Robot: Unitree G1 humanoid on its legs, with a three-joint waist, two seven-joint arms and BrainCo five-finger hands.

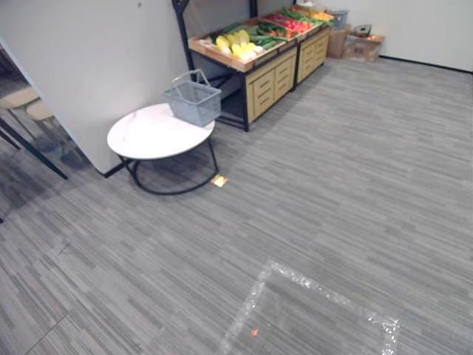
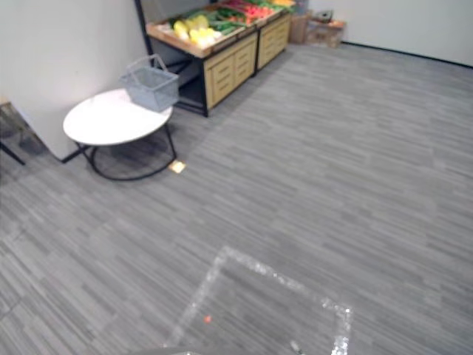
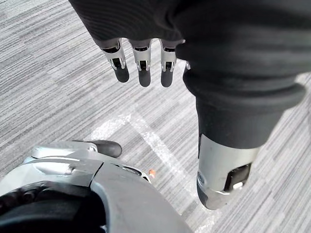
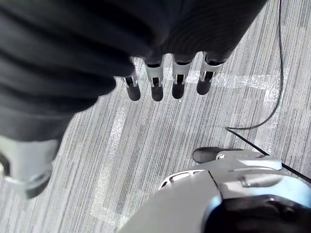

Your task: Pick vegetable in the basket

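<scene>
A grey wire basket (image 1: 194, 99) with its handle up stands on the far edge of a round white table (image 1: 151, 134). Behind it a wooden stand (image 1: 275, 74) holds vegetables: yellow ones (image 1: 235, 42) at the near end, then green (image 1: 266, 31) and red (image 1: 290, 22) farther back. My left hand (image 3: 141, 65) hangs over the grey floor with straight fingers and holds nothing. My right hand (image 4: 167, 80) hangs the same way, fingers straight and empty.
A white wall panel (image 1: 96, 59) stands left of the table. Cardboard boxes (image 1: 361, 46) lie by the far wall. A silvery tape square (image 1: 318, 296) marks the grey carpet near me. A small tan tile (image 1: 219, 180) lies by the table's foot.
</scene>
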